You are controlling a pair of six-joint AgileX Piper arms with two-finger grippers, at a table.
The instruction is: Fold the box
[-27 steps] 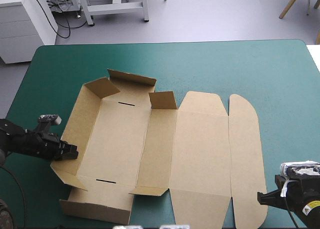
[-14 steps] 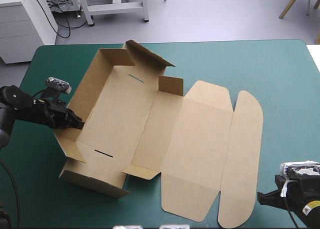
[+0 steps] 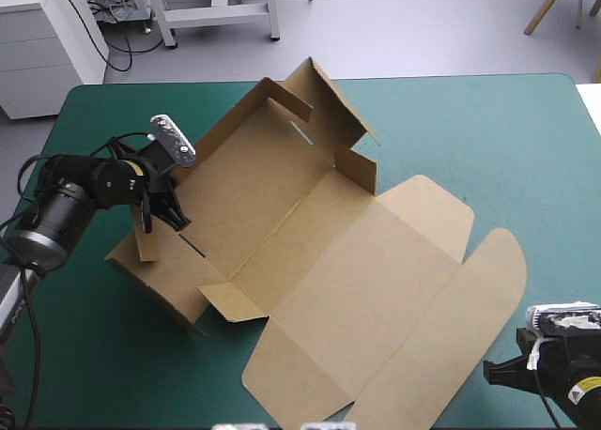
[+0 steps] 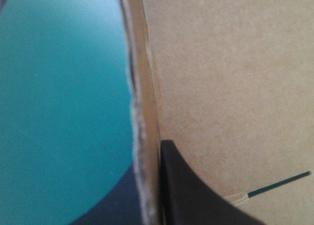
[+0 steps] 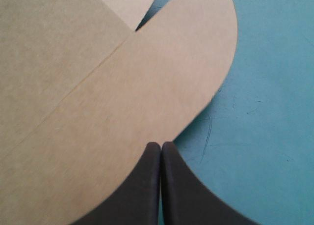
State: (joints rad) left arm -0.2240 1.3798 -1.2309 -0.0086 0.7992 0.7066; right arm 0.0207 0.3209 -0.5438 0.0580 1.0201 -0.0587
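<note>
Box wall edge is being clamped by left gripper; right gripper is being held together at its rounded edge, beside open teal-green cover.

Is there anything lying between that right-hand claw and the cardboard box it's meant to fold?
Nothing visible does. The right gripper, fingers shut, sits at the edge of the rounded flap of the box, with only bare teal-green cover beside it.
</note>
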